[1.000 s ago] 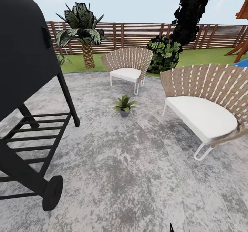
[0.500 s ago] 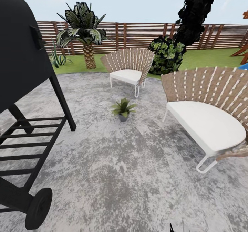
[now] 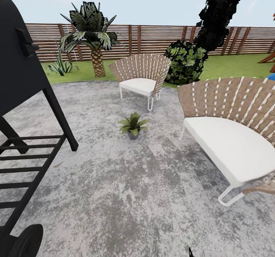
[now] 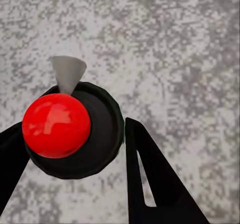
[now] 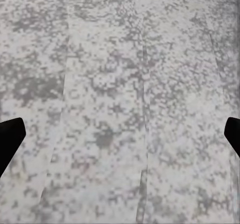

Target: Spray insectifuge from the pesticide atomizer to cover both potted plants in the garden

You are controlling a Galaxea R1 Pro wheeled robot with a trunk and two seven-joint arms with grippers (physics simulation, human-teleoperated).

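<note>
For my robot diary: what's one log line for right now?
left claw: holding pesticide atomizer | right claw: open | potted plant: ahead on patio

Bright flat daylight, no cast shadows, wide-angle stretch at edges, wrist views coarsely pixelated

A dark round-bodied atomizer with a red spray head (image 4: 56, 125) is seen from above over speckled grey patio (image 3: 126, 188), where one small green-leaved potted rosette (image 3: 133, 125) stands upright.

Big black barrel grill on a wheeled slatted stand (image 3: 23, 108) looms at the near left. Two fan-backed woven brown chairs with white cushions: one near right (image 3: 229, 131), one farther back at centre (image 3: 140, 77). A scaly-trunked palm (image 3: 91, 36) rises left of centre, beside a spiky agave.
</note>
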